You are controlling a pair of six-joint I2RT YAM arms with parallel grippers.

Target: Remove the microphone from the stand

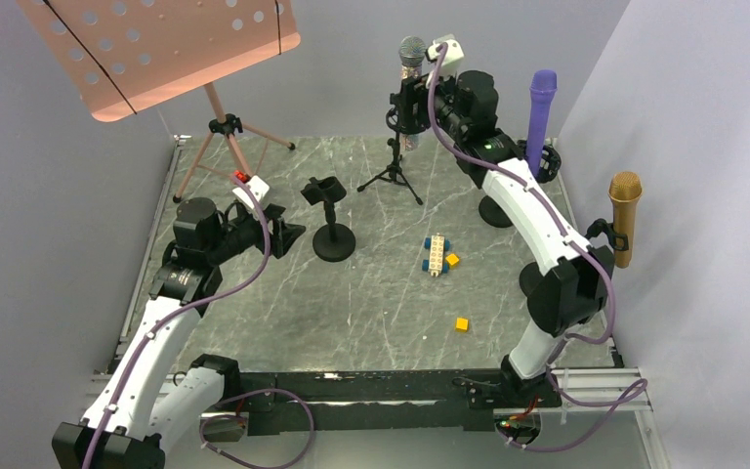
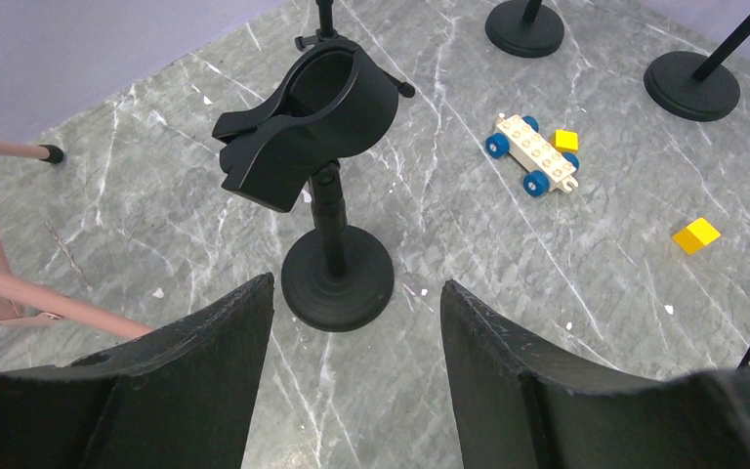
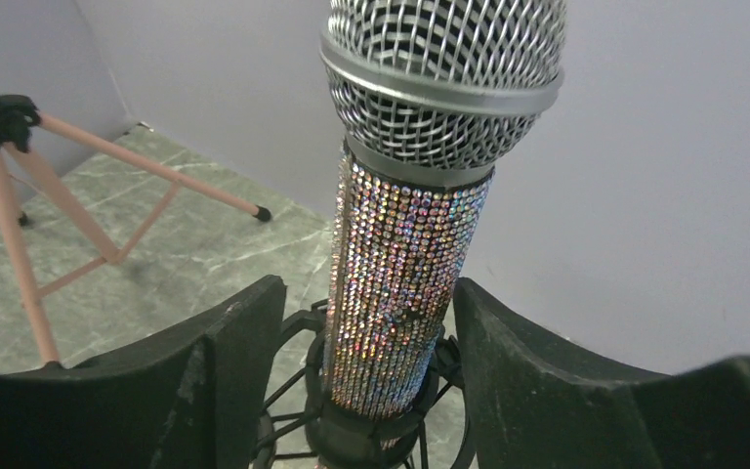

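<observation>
right fingers sit one on each side of the sparkly microphone, low on the rhinestone body just above the cradle of the tripod stand. one looks pressed against it, the other shows a sliver of gap, so i can't tell if it's really pinched yet. going in below the mesh head makes sense imo: parallel sides to squeeze, then a straight pull up and out. microphone is upright in that stand at about 12 o'clock on the bench. left fingers are spread with nothing between them, over at 9 o'clock facing an empty clip stand, out of the way i guess. no brand, label or writing i can read anywhere.
</observation>
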